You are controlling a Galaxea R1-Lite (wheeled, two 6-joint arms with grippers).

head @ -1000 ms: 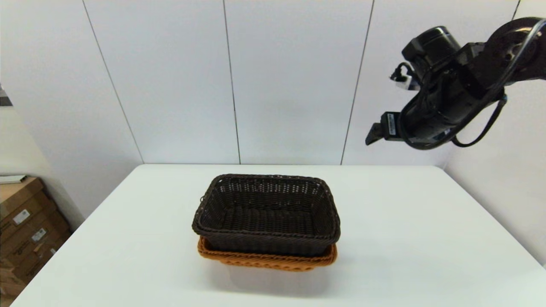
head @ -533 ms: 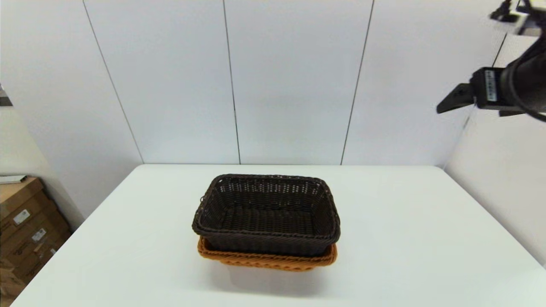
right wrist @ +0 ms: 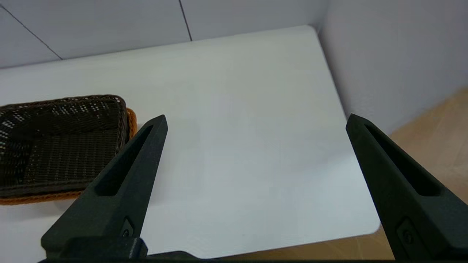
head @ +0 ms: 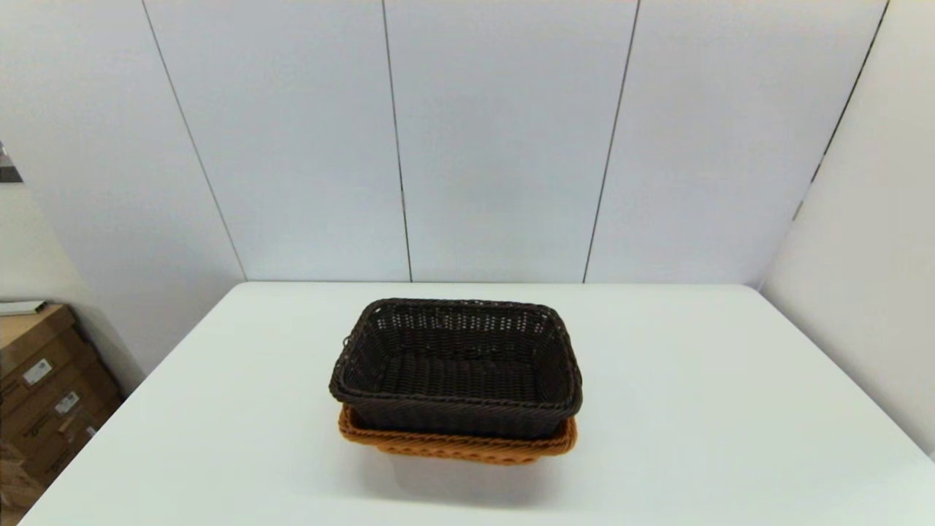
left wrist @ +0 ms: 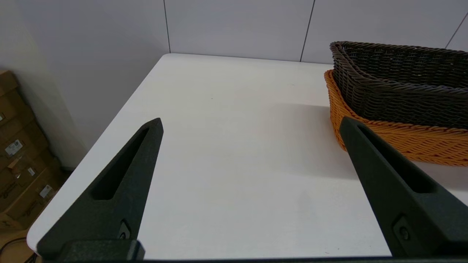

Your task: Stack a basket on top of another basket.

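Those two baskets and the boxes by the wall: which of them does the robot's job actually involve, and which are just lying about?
Part of the job:
- dark brown basket, sitting nested in the orange one
- orange-tan basket, underneath on the white table
- left gripper and right gripper, both open, holding nothing

Just lying about:
- cardboard boxes beside the table

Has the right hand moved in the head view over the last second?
Yes. It was high above the white table's right far corner, then slid up and rightward, and has now left the head view entirely.
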